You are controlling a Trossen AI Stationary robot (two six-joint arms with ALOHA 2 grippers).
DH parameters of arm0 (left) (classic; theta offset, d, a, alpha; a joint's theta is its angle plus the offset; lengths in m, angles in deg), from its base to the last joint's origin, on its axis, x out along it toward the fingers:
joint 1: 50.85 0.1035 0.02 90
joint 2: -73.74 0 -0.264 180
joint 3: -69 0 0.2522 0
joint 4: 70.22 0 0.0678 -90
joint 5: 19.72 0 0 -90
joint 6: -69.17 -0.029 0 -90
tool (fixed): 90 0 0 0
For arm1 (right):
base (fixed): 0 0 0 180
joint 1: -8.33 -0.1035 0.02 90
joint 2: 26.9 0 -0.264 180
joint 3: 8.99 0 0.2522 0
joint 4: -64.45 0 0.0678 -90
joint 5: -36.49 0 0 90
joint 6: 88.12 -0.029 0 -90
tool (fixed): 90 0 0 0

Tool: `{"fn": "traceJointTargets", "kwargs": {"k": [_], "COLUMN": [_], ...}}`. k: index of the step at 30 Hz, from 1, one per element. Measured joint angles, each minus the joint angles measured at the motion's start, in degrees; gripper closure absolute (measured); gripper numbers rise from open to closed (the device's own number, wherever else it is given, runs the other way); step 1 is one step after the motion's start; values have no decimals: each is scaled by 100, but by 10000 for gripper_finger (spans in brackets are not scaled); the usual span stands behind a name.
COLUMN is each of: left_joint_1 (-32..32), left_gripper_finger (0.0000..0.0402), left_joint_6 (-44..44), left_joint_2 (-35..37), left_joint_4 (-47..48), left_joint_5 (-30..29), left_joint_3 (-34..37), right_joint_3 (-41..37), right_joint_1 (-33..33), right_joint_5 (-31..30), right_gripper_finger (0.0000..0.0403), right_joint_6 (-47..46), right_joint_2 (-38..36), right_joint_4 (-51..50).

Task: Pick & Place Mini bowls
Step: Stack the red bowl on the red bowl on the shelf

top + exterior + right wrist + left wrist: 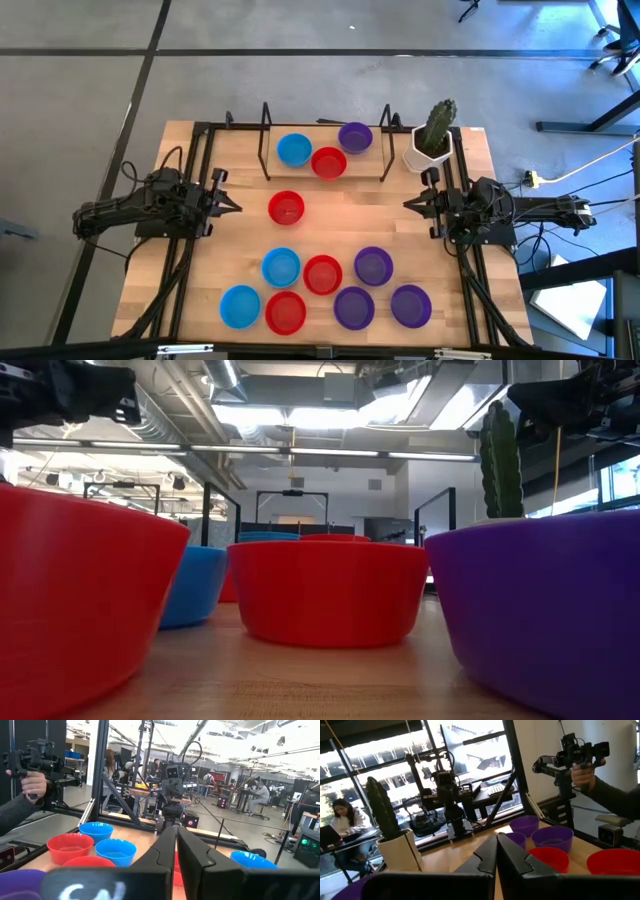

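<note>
While both the left gripper (232, 205) and right gripper (410, 204) sit clenched and empty at the table sides, I judge opening one wide above the lone red bowl (286, 208) between them best

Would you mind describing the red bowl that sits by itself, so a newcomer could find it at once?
Start at the black wire rack at the table's far edge, beside the white cactus pot. Just in front of that rack, mid-table between the two arms, lies the lone red bowl. Unlike the three bowls inside the rack and the cluster of seven at the near edge, it touches no other bowl.
</note>
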Motion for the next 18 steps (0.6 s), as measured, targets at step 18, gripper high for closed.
{"fn": "traceJointTargets", "kwargs": {"k": [18], "left_joint_1": [0], "left_gripper_finger": [399], "left_joint_6": [39], "left_joint_2": [-2], "left_joint_4": [-42], "left_joint_5": [-5], "left_joint_3": [0], "right_joint_3": [0], "right_joint_1": [-1], "right_joint_5": [-209], "right_gripper_finger": [397], "right_joint_6": [-41], "right_joint_2": [149], "right_joint_4": [-22]}}
